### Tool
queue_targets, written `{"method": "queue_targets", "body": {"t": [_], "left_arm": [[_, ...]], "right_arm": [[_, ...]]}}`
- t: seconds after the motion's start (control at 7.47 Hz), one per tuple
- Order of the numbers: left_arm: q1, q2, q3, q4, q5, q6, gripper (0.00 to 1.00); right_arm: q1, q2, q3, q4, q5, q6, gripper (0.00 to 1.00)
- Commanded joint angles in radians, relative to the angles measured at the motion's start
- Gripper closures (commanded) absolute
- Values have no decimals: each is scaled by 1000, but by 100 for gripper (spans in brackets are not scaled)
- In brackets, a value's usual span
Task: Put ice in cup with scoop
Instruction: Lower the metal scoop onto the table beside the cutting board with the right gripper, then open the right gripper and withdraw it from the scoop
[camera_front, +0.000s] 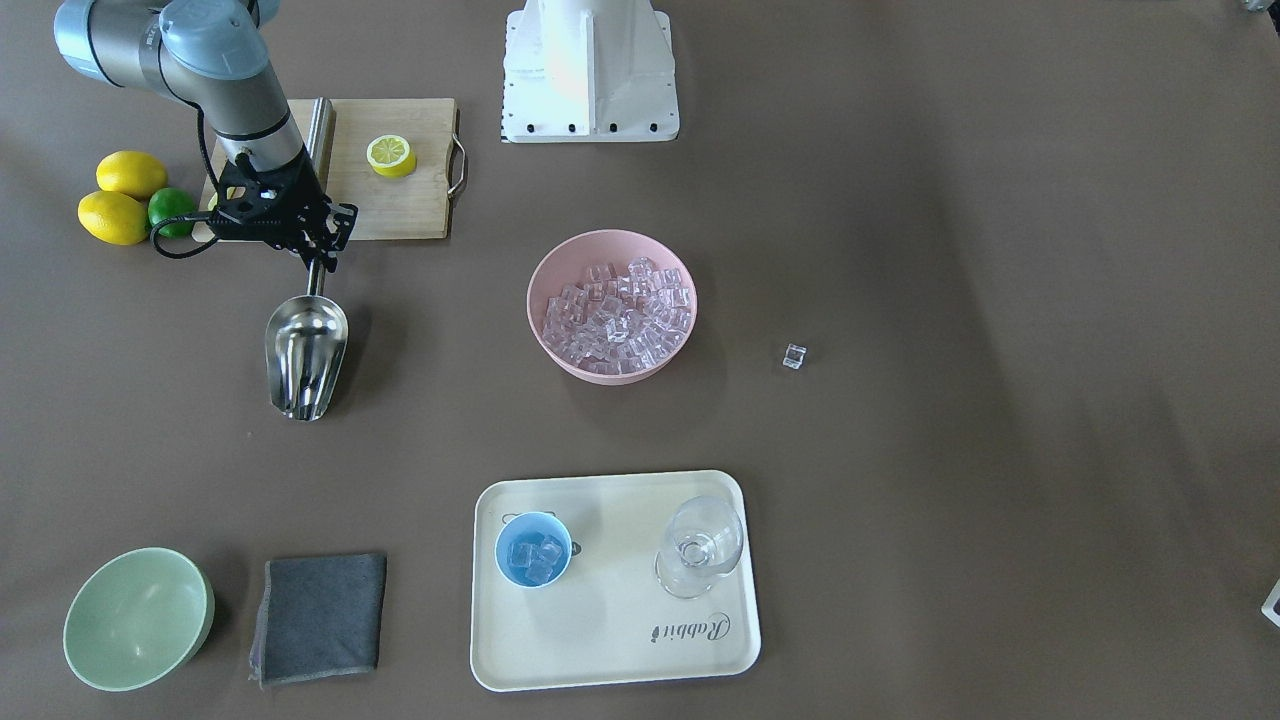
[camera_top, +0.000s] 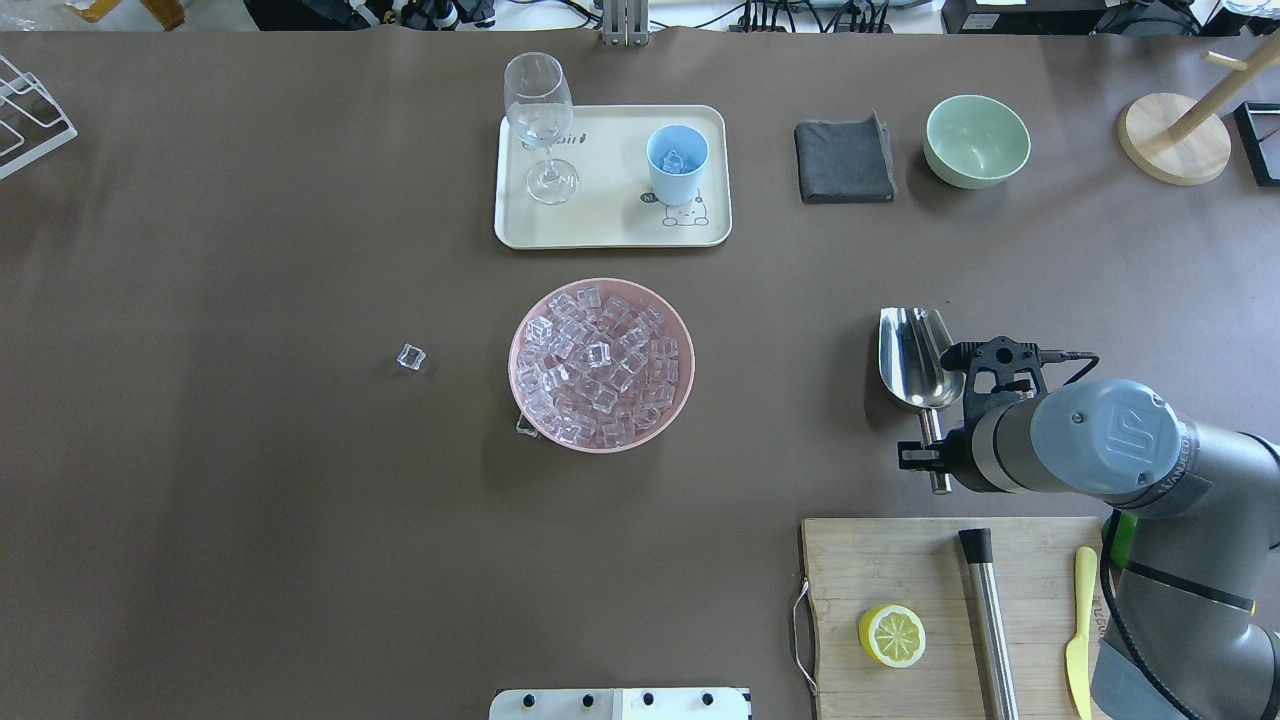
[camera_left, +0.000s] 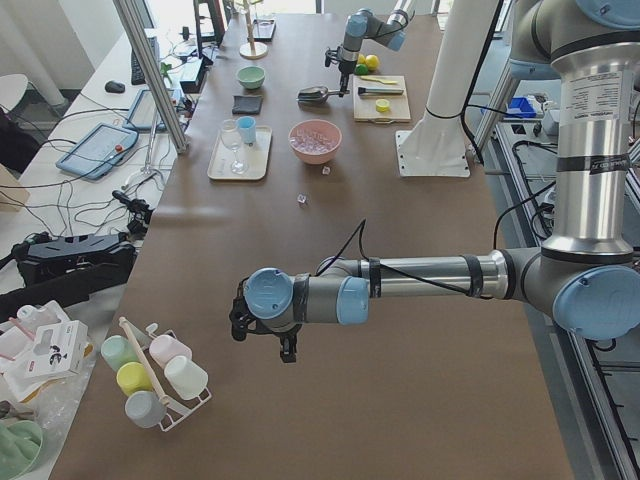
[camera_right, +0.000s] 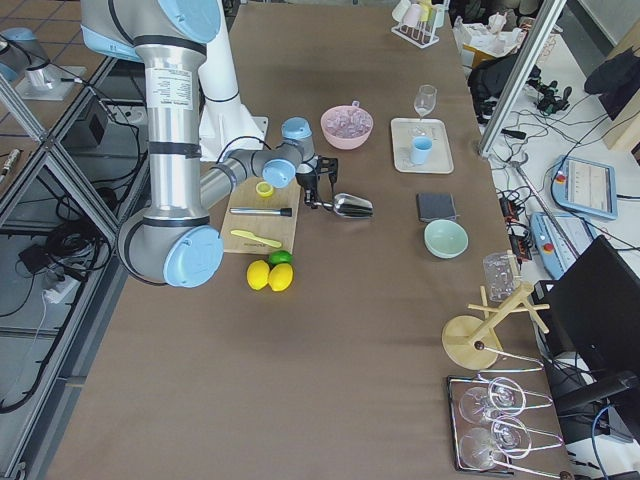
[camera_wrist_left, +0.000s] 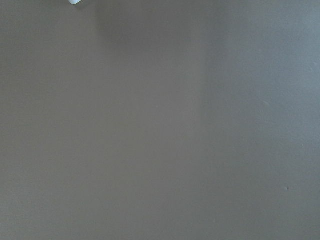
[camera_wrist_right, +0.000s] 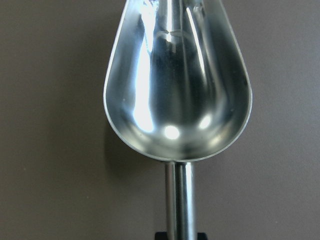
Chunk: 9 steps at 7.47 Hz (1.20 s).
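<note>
The steel scoop (camera_front: 305, 352) (camera_top: 915, 355) sits low over the table on the robot's right side, its bowl empty in the right wrist view (camera_wrist_right: 177, 85). My right gripper (camera_front: 318, 262) (camera_top: 935, 455) is shut on its thin handle. Ice (camera_front: 615, 315) (camera_top: 600, 365) fills a pink bowl (camera_front: 545, 270) at the table's middle. Two stray cubes lie on the table, one of them right by the pink bowl. The light-blue cup (camera_front: 533, 549) (camera_top: 677, 160) stands on a cream tray (camera_front: 610, 640) with a few cubes inside. My left gripper (camera_left: 287, 352) hangs over bare table far off; it is open.
A stemmed glass (camera_front: 700, 545) shares the tray. A grey cloth (camera_front: 318, 618) and a pale-green bowl (camera_front: 137, 617) lie beside it. Behind the scoop is a cutting board (camera_top: 900, 570) with a lemon half (camera_top: 891, 635), a steel cylinder (camera_top: 990, 630) and a yellow knife (camera_top: 1078, 630). Lemons (camera_front: 115, 217) and a lime lie beside it.
</note>
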Motion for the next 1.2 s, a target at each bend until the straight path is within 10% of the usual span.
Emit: {"method": "queue_targets", "body": {"t": [0.0,0.13,1.07], "left_arm": [[-1,1,4,1,0,0,2],[-1,2,5,1,0,0,2],[-1,1,4,1,43,0,2]], "right_arm": [[-3,8,-13,0,11,-23,65],[-6,13,-21,1,10,-12,1],[11,16,-12,-2,63,-26,0]]}}
